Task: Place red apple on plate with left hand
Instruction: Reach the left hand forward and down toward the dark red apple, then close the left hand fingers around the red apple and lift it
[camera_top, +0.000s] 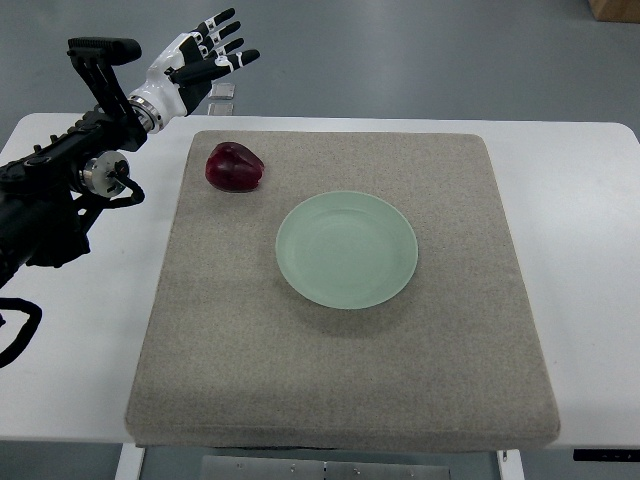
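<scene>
Apple (235, 167): dark red, lying on the mat in the upper left of the frame; its near side looks lobed rather than round.
Plate (347, 249): pale green, round, near the middle of the frame on the mat; nothing on it.
Apple to plate: apart, with bare mat between them; the apple sits up and to the left of the plate's rim.
Mat (340, 380): grey felt, roughly square, covering most of the table.
Table (590, 260): white, showing as a border on the left, right and far sides of the mat.
Left hand (200, 62): at the upper left of the frame, past the mat's far left corner and over the table's far edge; white palm, black-tipped fingers (228, 30) spread and straight, pointing toward the upper right, holding nothing.
Hand to apple: well apart; the apple lies below and slightly right of the hand in the frame, untouched.
Left arm (60, 190): black, coming in from the left edge and angling up to the hand.
Floor (430, 50): grey, across the top of the frame beyond the table.
</scene>
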